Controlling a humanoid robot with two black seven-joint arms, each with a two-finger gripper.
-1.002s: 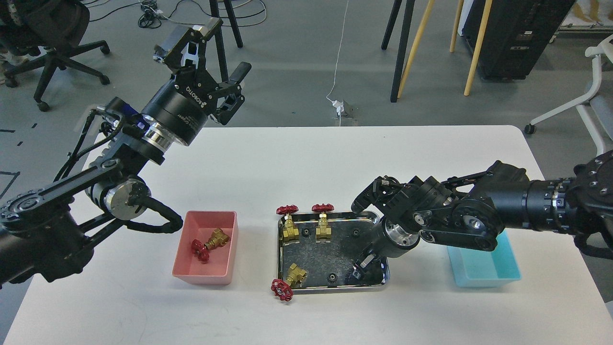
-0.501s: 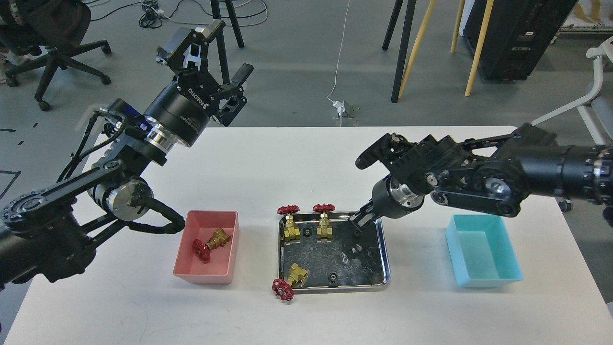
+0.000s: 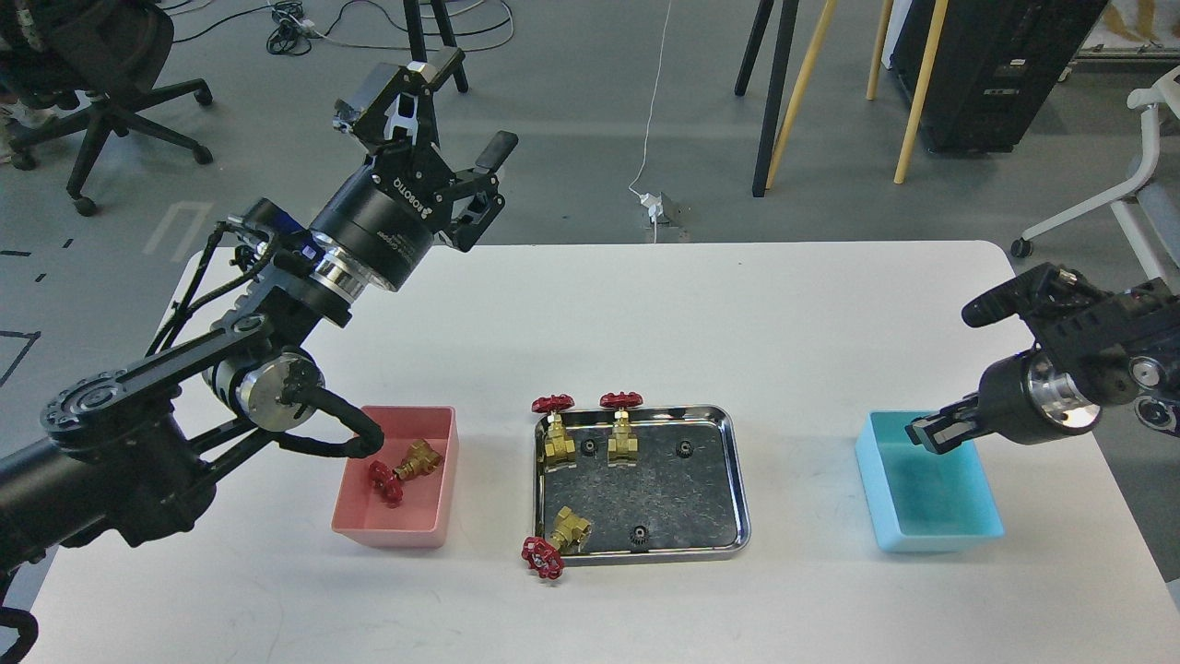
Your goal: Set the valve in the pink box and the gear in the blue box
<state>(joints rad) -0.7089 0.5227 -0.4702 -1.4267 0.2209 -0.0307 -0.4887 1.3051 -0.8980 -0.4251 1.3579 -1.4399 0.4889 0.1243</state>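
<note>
1. On the white desk [image 3: 590, 304], nearest me, a valve [image 3: 559, 541] hangs over the steel tray [image 3: 737, 480] edge; gears [image 3: 637, 535] lie inside.
2. One valve lies in the pink box [image 3: 433, 512].
3. My right claw [image 3: 924, 433], fingers pressed together, hovers over the blue box [image 3: 959, 526] rim; whether it pinches a gear I cannot tell.
4. My left claw [image 3: 456, 115], spread, reads "ROBOTIQ".
</note>
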